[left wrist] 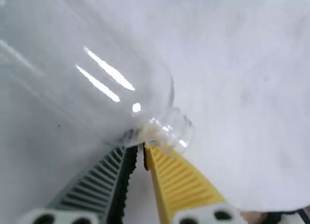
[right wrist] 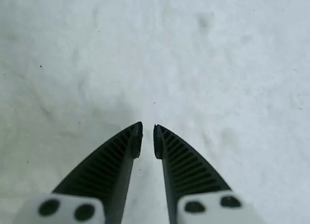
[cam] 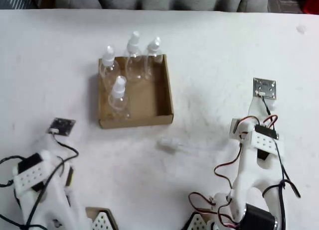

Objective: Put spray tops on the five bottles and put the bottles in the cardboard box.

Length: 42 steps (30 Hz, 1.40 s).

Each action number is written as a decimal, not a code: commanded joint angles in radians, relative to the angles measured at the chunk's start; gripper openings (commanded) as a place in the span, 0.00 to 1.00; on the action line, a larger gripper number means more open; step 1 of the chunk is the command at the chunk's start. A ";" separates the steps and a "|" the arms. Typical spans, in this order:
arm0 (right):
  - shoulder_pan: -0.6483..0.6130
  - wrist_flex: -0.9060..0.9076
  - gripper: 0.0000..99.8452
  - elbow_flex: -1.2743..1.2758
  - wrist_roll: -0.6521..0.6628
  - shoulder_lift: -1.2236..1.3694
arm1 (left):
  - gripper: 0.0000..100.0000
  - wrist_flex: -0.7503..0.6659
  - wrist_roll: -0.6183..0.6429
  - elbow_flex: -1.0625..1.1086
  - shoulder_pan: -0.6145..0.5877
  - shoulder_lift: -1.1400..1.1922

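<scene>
Record cardboard box [cam: 168, 93] standing open at mid-counter [cam: 224, 51], brown walls plain in the high view. Count four topped bottles [cam: 132, 58] upright inside it, each clear with a white spray top. Three in a row against the far wall, the fourth bottle [cam: 118, 96] nearer, by the left wall. Rest of the box floor bare.

Note pale piece [cam: 174, 145] lying flat on the counter just in front of the box's near-right corner. Too faint to tell whether spray top or something else.

In left wrist view, find uncapped bottle [left wrist: 72, 73] lying on its side on the counter, wall clear and unprinted, open neck pointing toward the left gripper [left wrist: 140, 149]. One grey and one yellow finger, fingers [left wrist: 106, 175] drawn almost together with a thin slit between, nothing held. Neck rim right at the tips; contact cannot be told.

Right gripper [right wrist: 147, 139] over bare white counter, black fingers [right wrist: 116, 166] nearly closed, tips a sliver apart, holding nothing.
</scene>
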 commanded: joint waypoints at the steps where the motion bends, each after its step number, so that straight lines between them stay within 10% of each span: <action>1: 0.002 0.005 0.02 -0.043 0.000 -0.002 | 0.02 -0.110 0.044 0.028 0.051 -0.047; 19: 0.002 0.005 0.02 -0.043 0.000 -0.002 | 0.03 0.077 -0.034 -0.126 0.171 -0.323; 28: 0.002 0.005 0.02 -0.041 0.000 -0.002 | 0.21 0.206 -0.404 -0.342 0.122 -0.346; 42: 0.001 0.005 0.02 -0.041 0.000 -0.002 | 0.32 0.230 -1.475 -0.265 -0.019 -0.349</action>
